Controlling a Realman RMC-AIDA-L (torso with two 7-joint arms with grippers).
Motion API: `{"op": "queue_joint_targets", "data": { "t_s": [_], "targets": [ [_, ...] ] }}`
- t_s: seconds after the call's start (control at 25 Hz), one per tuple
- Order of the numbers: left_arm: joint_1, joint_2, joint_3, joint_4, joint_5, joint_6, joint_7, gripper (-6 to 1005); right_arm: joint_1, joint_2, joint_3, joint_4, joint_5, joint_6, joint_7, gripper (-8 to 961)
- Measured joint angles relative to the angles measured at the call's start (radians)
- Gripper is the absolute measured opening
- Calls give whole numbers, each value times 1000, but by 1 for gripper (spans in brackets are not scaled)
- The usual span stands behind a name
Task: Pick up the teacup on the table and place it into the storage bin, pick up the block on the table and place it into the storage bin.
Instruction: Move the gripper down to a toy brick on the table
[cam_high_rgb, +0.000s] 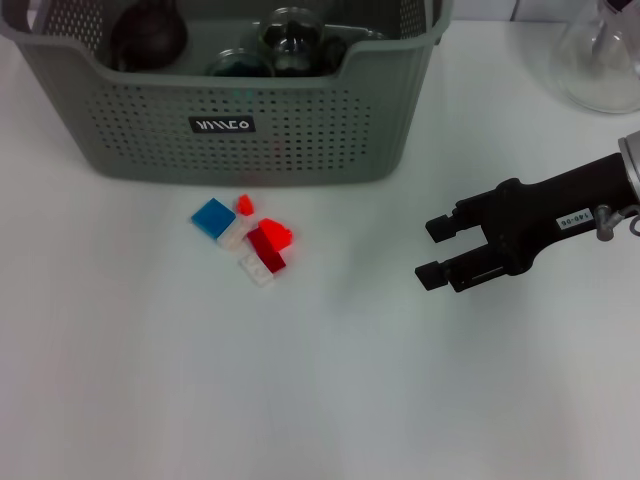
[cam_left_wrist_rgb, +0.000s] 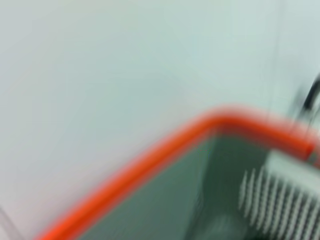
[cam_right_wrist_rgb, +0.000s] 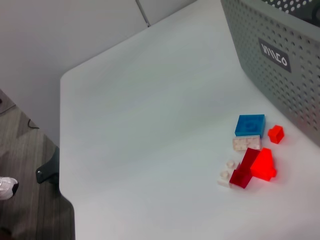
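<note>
1. A lab-like test room: a plain white table (cam_high_rgb: 200, 400) with a clear glass flask (cam_high_rgb: 605, 60) at the frame's upper right.
2. Bare grey walls and striped grey flooring (cam_right_wrist_rgb: 25, 200) at the right wrist view's lower left.

Colours on my feed, item by item:

- Storage bin (cam_high_rgb: 300, 130): grey-green, walls dotted with rows of small holes; I read a black label (cam_high_rgb: 222, 125) with white lettering on its near wall.
- Table (cam_high_rgb: 150, 380): plain white.
- Blue block (cam_high_rgb: 213, 217): bright blue, leftmost of the cluster.
- Small red block (cam_high_rgb: 244, 204): orange-red.
- Bright red block (cam_high_rgb: 276, 233): glowing red, beside a dark red block (cam_high_rgb: 265, 248).
- Two white blocks (cam_high_rgb: 256, 270): milky, translucent.
- Right gripper (cam_high_rgb: 437, 250): black, with a small white tag on the arm.
- Glass flask (cam_high_rgb: 605, 55), far right: clear.
- On my left wrist feed: an orange rim (cam_left_wrist_rgb: 150, 160) on a grey-green surface, blurred.
</note>
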Motion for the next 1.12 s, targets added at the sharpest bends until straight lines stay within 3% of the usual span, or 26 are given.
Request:
{"op": "queue_joint_targets", "data": {
  "t_s": [0.2,0.32,0.44,0.6,0.8,1.12],
  "targets": [
    [162,3,-60,189,-394,127,104,805,0,-3,1,0,1,1,-4,796],
    [265,1,-92,220,-629,254,250,805,2,-3,2,0,2,3,-10,796],
    [341,-11,-86,216,-714,368,359,806,2,-2,2,0,2,21,-11,796],
    [405,-46,-43,210,-644,497,446,806,0,0,5,2,5,35,-9,796],
    [435,-58,81,207,-516,588,440,800,9,3,15,11,6,40,-4,796],
    [355,-60,352,25,-248,346,275,798,8,7,16,13,6,49,-5,796]
  ]
}}
